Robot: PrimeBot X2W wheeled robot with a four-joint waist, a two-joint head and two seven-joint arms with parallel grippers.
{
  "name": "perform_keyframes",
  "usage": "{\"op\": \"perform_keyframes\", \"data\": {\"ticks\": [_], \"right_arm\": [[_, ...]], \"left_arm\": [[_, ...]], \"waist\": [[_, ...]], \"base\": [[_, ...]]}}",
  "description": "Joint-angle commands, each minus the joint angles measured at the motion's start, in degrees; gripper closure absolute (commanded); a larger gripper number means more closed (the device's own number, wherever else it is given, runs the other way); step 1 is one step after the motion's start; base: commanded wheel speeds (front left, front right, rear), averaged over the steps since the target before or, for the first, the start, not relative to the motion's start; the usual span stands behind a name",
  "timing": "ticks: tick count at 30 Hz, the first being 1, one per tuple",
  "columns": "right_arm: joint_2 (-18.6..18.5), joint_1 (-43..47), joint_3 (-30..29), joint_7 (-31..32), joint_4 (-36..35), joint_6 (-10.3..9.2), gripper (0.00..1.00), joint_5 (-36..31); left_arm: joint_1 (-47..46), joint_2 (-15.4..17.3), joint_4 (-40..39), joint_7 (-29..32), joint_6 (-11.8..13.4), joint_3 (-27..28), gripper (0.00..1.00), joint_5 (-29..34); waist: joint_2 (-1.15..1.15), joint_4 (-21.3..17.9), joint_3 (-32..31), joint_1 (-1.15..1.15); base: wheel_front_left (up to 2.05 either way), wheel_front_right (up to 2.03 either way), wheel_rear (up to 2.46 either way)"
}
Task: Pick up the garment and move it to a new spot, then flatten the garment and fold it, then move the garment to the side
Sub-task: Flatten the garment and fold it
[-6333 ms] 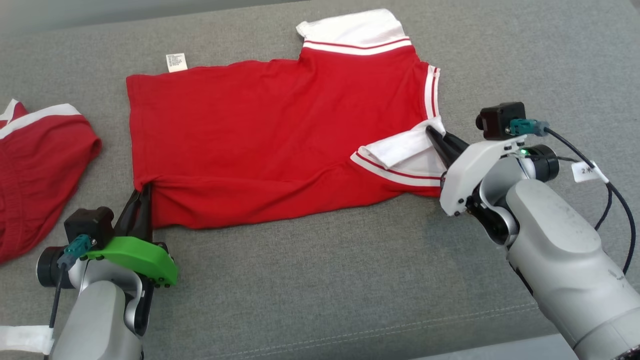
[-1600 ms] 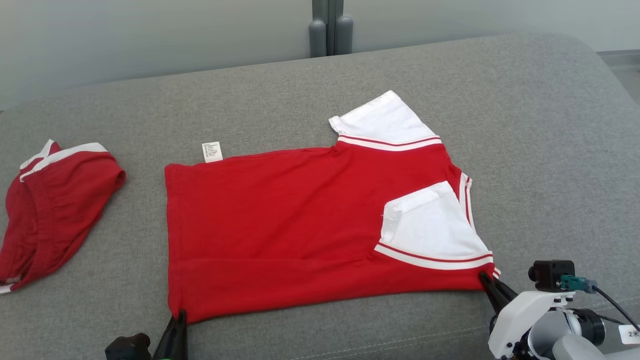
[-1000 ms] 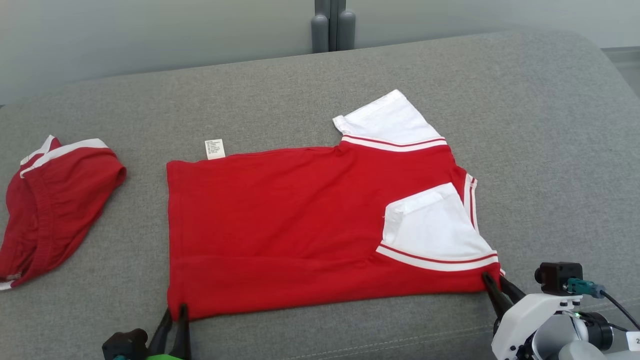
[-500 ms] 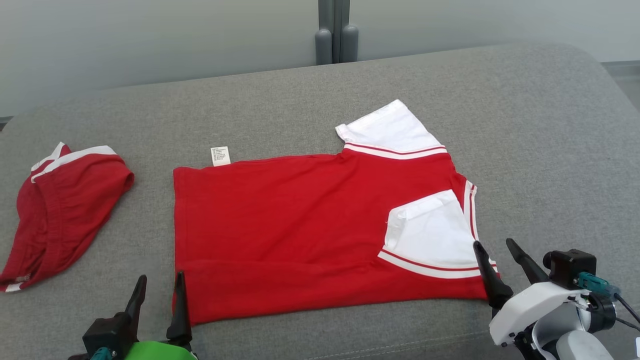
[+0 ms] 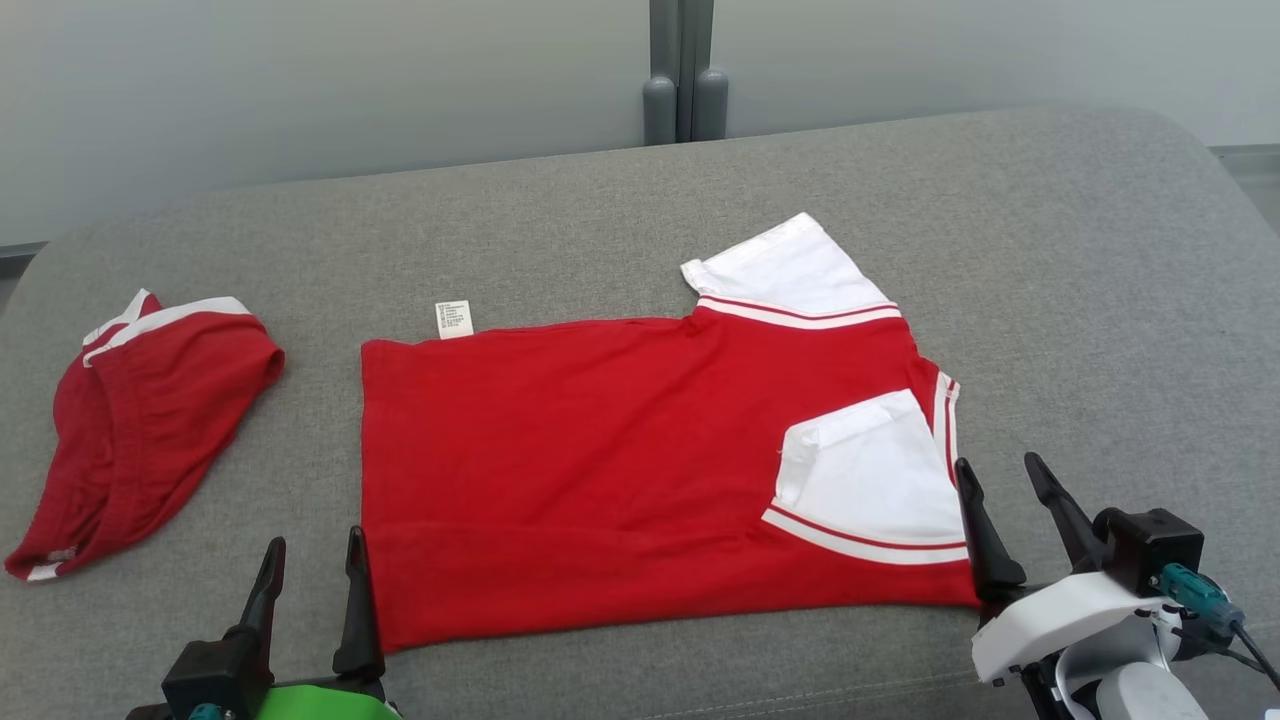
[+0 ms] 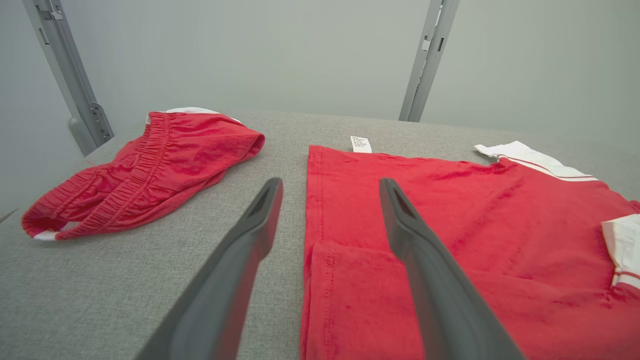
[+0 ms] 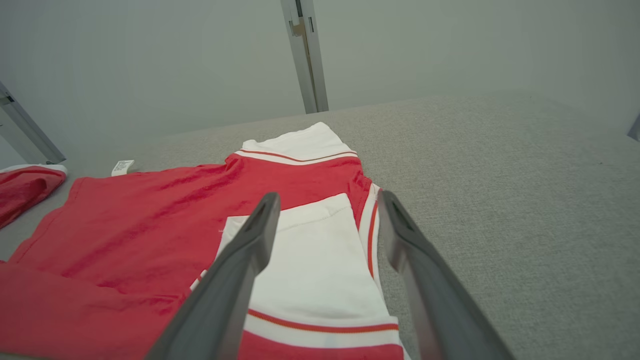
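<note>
Across the middle of the grey cushion the red shirt lies flat, hem to the left and collar end to the right. Its near sleeve is folded white over the body, and its far sleeve pokes out past the far edge. A narrow band along the near edge looks doubled over, and a small label sticks out at the far-left corner. I have the left gripper with its fingers spread wide, straddling the near-left hem corner and holding nothing. The right gripper is spread the same way at the near-right corner, one finger over the striped collar edge and the other over bare cushion. My worry is those corners. I cannot tell whether the inner fingers touch the cloth, and if they do, any sideways pull-out could drag a corner and ruffle the near band. If I close for the next fold on the top layer only, the folded sleeve would peel open. The far sleeve, left out, would make a lopsided bundle. To the left, well apart, lie the red shorts. Sliding the shirt that way risks bunching the two together.
</note>
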Motion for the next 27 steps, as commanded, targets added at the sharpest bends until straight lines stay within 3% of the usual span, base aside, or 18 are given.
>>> {"op": "perform_keyframes", "data": {"ticks": [1,9,17,27], "right_arm": [[0.14,0.25,-0.39,-0.47,0.21,-0.06,0.00,-0.56],[0.82,-0.94,-0.97,-0.15,-0.12,-0.06,0.00,-2.01],[1.04,-2.72,0.18,0.21,-0.20,-0.06,0.00,-2.32],[1.40,-5.93,0.33,-0.31,-0.47,-0.06,0.00,-2.77]], "left_arm": [[0.50,0.06,-0.06,-0.21,0.52,-0.08,0.00,0.01],[-3.40,0.15,1.59,-0.21,-0.88,-1.08,0.00,1.66],[-11.00,2.37,6.44,-0.22,-2.40,-1.33,0.00,2.04],[-26.59,6.46,20.15,0.75,-3.59,-1.92,0.00,-0.50]], "waist": [[0.00,-0.12,-0.01,0.00],[0.00,-0.77,0.45,0.00],[0.00,-2.45,2.10,0.00],[0.00,-5.74,8.49,0.00]], "base": [[0.00,0.00,0.00],[0.00,0.00,0.00],[0.00,0.00,0.00],[0.00,0.00,0.00]]}}
